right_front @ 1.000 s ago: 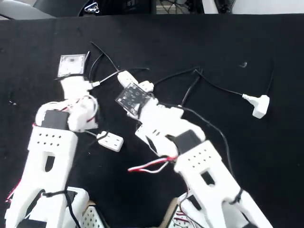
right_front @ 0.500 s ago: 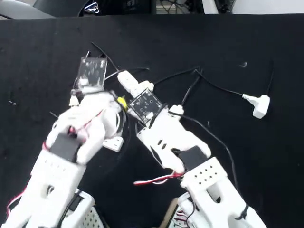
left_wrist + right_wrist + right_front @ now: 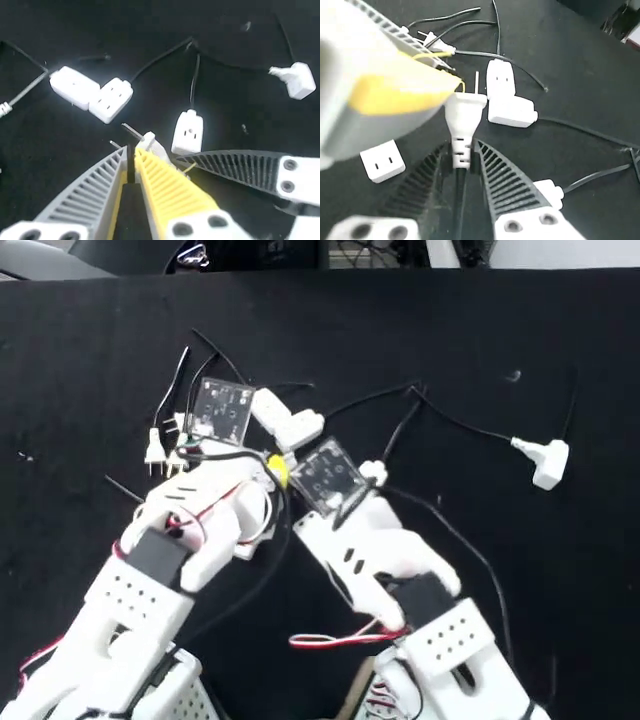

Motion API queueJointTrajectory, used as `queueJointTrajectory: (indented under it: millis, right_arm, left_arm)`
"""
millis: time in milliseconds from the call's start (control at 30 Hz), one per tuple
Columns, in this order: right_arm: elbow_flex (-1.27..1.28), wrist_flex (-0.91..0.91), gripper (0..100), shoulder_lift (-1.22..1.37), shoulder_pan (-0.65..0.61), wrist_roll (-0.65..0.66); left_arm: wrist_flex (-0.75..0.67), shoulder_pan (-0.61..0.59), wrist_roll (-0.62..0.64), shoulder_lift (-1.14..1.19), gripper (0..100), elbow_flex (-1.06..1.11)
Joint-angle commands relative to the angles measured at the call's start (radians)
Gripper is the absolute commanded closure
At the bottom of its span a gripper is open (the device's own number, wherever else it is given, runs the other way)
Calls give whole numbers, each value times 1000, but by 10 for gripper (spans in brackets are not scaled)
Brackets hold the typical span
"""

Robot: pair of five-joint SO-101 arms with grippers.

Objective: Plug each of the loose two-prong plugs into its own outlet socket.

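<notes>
Centrally, above the black counter [image 3: 560, 340], two hands tip to tip; right hand [image 3: 461, 147] pinching a white two-prong plug [image 3: 465, 112] low on its body, prongs aimed away toward the far left; left hand [image 3: 131, 152] drawn almost together, grey and yellow fingers with a narrow dark slit between; yellow finger [image 3: 400, 92] ending just beside the held plug's prongs, impossible to tell whether touching. Just beyond those prongs, a joined pair of white outlet blocks [image 3: 285, 418] flat on the counter, one block's slotted face turned up. Right of the hands, beside the right arm, a single white socket [image 3: 188, 131] on a black cord, slots up. Nearer, on the left, beside the left hand, another flat socket [image 3: 382, 160], slots up too. Left of the left arm, a loose plug [image 3: 155, 448] on its thin cord, prongs pointing near. Well apart, far to the right, an angled white plug [image 3: 540, 462] at the end of a long black cord [image 3: 460, 425], lying by itself.
</notes>
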Motion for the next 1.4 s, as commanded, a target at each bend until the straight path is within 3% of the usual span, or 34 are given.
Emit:
queueJointTrajectory:
  millis: [0,700,900,1100,1367]
  right_arm:
    - [5,5,988,-79,3,-2]
    - [5,29,988,-110,-3,-5]
    - [7,29,988,-110,-3,-3]
    - [7,28,988,-108,-3,-6]
    - [7,31,988,-110,2,-9]
  left_arm:
    - [-20,8,-8,34,970,-73]
    - [-75,2,-9,51,970,1]
    - [-23,-65,-9,28,970,-82]
    - [-15,24,-12,32,970,-99]
    - [-25,30,-48,166,970,-105]
